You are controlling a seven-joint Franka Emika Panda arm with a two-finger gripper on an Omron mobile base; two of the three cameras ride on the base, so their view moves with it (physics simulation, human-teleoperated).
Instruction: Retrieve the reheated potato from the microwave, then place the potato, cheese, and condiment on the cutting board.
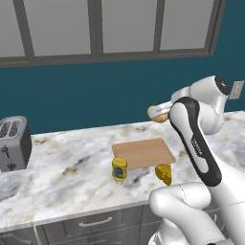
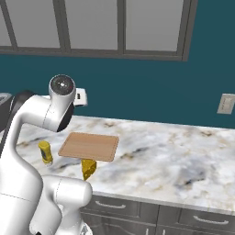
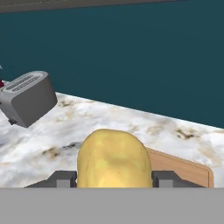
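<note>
My gripper (image 1: pixel 158 114) hangs in the air above the far right corner of the cutting board (image 1: pixel 143 153), shut on the potato (image 1: pixel 161 117). In the hand view the pale-yellow potato (image 3: pixel 114 159) sits between the two dark fingertips (image 3: pixel 65 178), with the board's edge (image 3: pixel 188 168) just behind it. The light-brown board (image 2: pixel 89 146) lies bare on the marble counter. The condiment (image 1: pixel 119 170) (image 2: pixel 45 152), a yellow jar with a blue band, stands at the board's near left corner. The cheese (image 1: pixel 164 174) (image 2: pixel 88 168) wedge rests off the board's near right corner. The microwave is out of view.
A grey toaster (image 1: pixel 13 142) (image 3: pixel 28 98) stands at the counter's left end. A wall socket (image 2: pixel 225 103) sits on the teal wall at the right. The counter's front edge (image 1: pixel 95 210) runs above grey drawers, and windows span the wall above.
</note>
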